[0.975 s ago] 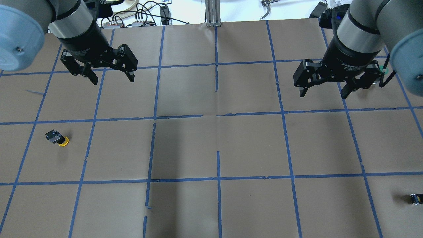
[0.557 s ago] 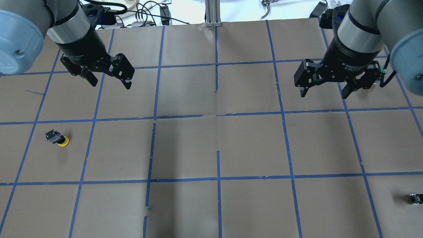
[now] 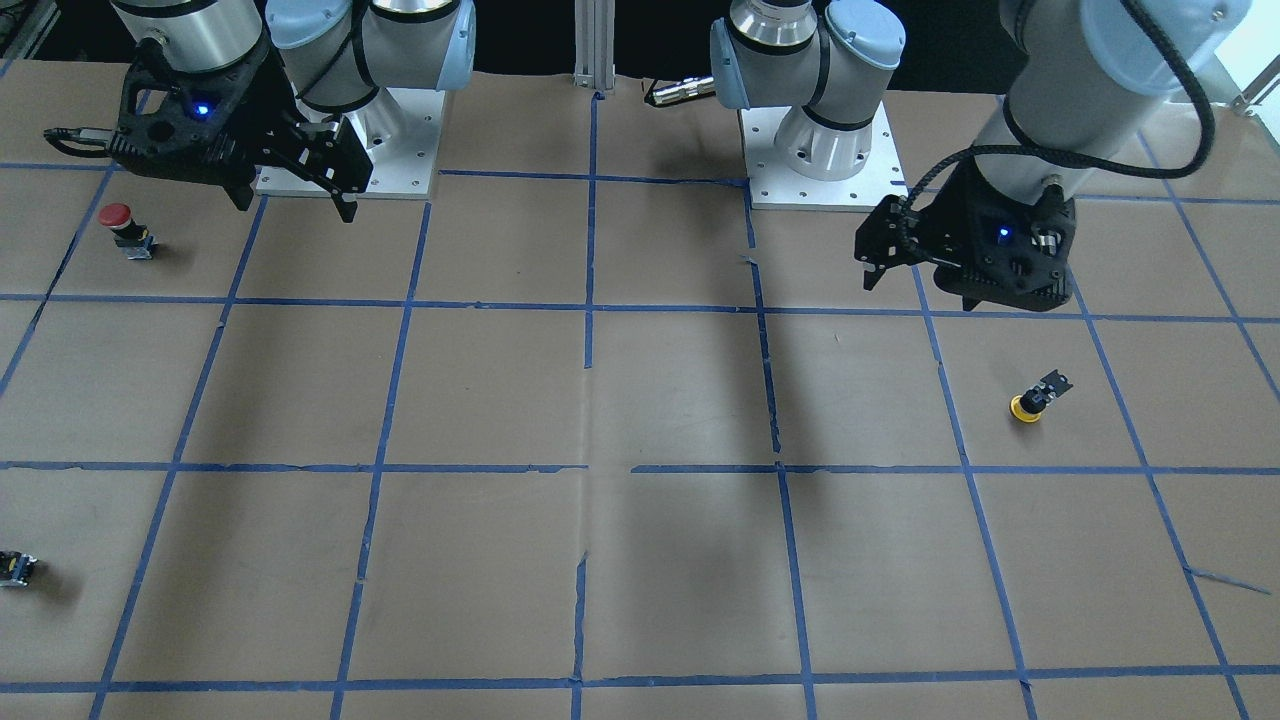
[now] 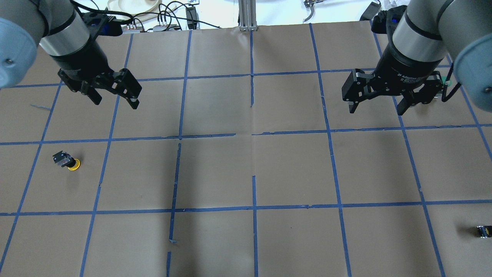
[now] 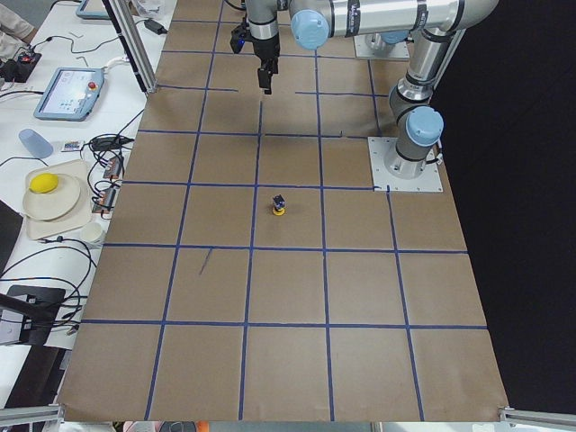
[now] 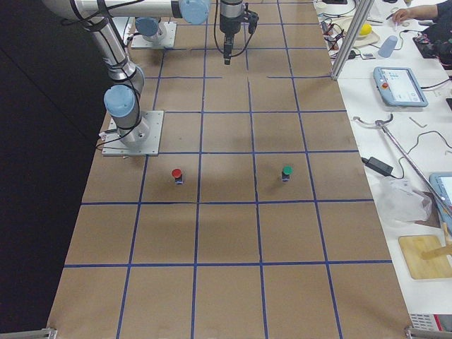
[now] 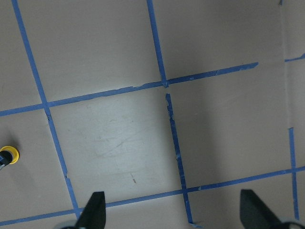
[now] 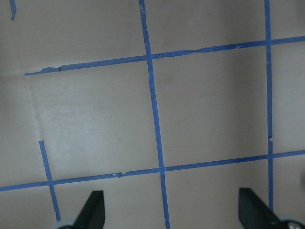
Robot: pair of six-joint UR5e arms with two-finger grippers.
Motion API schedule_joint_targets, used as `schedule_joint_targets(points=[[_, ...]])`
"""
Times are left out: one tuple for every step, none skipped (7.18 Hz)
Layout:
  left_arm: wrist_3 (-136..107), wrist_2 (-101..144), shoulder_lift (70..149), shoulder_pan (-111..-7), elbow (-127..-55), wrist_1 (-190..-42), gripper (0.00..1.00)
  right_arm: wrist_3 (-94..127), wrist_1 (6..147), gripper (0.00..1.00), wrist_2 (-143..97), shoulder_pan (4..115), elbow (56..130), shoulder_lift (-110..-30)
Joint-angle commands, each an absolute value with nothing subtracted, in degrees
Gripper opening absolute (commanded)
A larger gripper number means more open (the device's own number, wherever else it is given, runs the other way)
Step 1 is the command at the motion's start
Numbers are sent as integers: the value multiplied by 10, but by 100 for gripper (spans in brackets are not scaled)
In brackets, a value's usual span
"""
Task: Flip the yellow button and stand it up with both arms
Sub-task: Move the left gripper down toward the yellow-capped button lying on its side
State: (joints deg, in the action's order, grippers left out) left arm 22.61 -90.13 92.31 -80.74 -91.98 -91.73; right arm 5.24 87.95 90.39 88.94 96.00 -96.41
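Yellow button (image 4: 68, 161) on the counter (image 4: 292, 169), robot's left side, inside a taped square, cap against the counter. Left pincer (image 4: 115, 103) hangs farther out, apart from it, jaws wide. Right pincer (image 4: 375, 110) likewise wide, well apart.

We count two arms, left arm (image 4: 63, 30) and right arm (image 4: 417, 34), and on the bench (image 4: 292, 169) one yellow button (image 4: 68, 161), one red button (image 3: 125, 230), one green button (image 6: 286, 171), one capless block (image 3: 15, 567).
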Motion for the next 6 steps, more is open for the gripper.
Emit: schedule_joint_targets(points=[[347, -931, 922, -754, -946, -918, 99, 53, 880, 100, 904, 889, 960, -964], [402, -952, 925, -728, -967, -908, 99, 52, 881, 100, 904, 889, 960, -964], [468, -952, 925, -692, -991, -879, 99, 53, 881, 100, 904, 889, 960, -964], [528, -951, 925, -652, -1021, -847, 99, 53, 881, 100, 904, 889, 960, -964], [590, -948, 933, -618, -1050, -792, 99, 53, 881, 100, 903, 889, 960, -964], [645, -946, 938, -592, -1072, -761, 99, 53, 881, 100, 903, 889, 960, -964]])
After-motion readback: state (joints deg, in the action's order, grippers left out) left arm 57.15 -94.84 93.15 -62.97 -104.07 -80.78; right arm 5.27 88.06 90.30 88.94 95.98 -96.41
